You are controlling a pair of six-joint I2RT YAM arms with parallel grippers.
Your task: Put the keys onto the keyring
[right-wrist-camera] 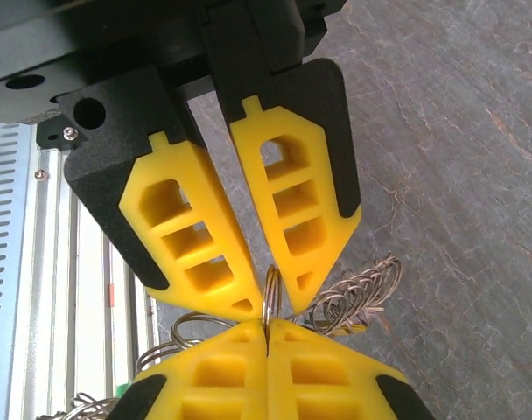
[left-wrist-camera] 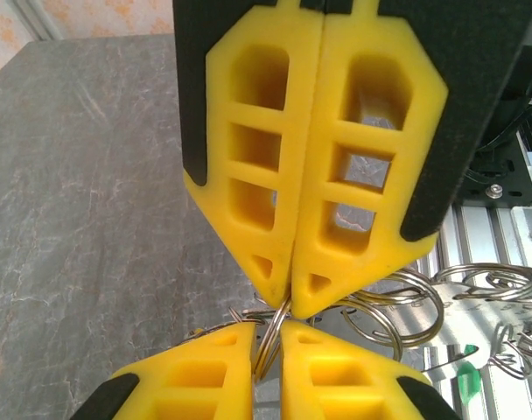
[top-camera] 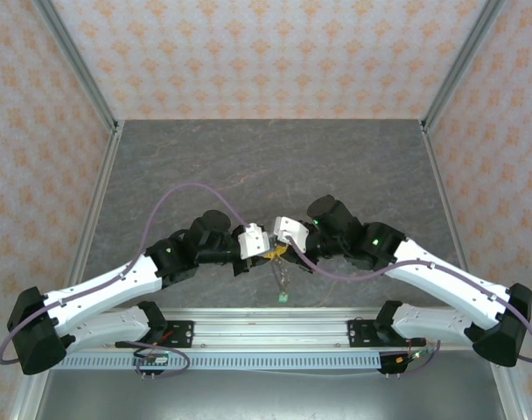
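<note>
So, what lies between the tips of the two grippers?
A thin metal ring. The right gripper pinches it and the left gripper is slightly open around it, tips nearly touching. Both wrist views show it.

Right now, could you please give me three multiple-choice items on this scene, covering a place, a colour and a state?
1. Where do the left tool and right tool meet?
A. at the far left corner
B. above the near middle of the table
C. beside the right wall

2. What colour is the tag hanging below them?
A. green
B. red
C. white

3. How is the left tool?
A. wide open
B. lying flat
C. slightly open around a thin metal ring

Answers:
1 B, the overhead view shows their tips together there.
2 A, the tag is plainly green.
3 C, its yellow fingers are slightly apart with the ring between their tips.
</note>
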